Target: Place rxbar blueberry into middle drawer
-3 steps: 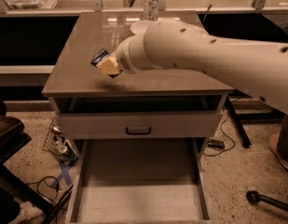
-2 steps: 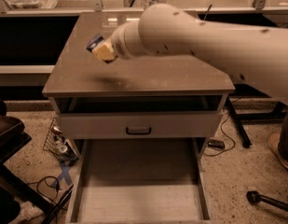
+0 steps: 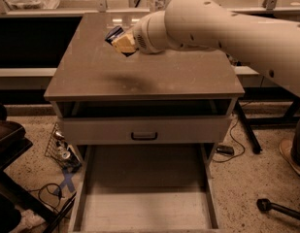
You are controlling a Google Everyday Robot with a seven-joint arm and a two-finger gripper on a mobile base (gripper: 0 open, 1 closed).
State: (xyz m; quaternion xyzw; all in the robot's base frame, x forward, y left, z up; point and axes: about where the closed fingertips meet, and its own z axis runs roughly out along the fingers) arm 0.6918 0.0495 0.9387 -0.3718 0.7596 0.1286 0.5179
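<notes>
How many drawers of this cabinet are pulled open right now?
1: the middle drawer, pulled out toward the camera below the drawer front with the dark handle. The dark slot above it is unclear. The gripper is above the cabinet top, jaws shut on the rxbar blueberry.

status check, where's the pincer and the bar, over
Single pincer shut on rxbar, over cabinet top. Open middle drawer below, in front. Nothing in the way.

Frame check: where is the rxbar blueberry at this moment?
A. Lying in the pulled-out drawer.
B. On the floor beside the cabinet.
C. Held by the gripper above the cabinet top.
C: the gripper clamps the rxbar blueberry in the air over the cabinet top, not in the open middle drawer.
</notes>
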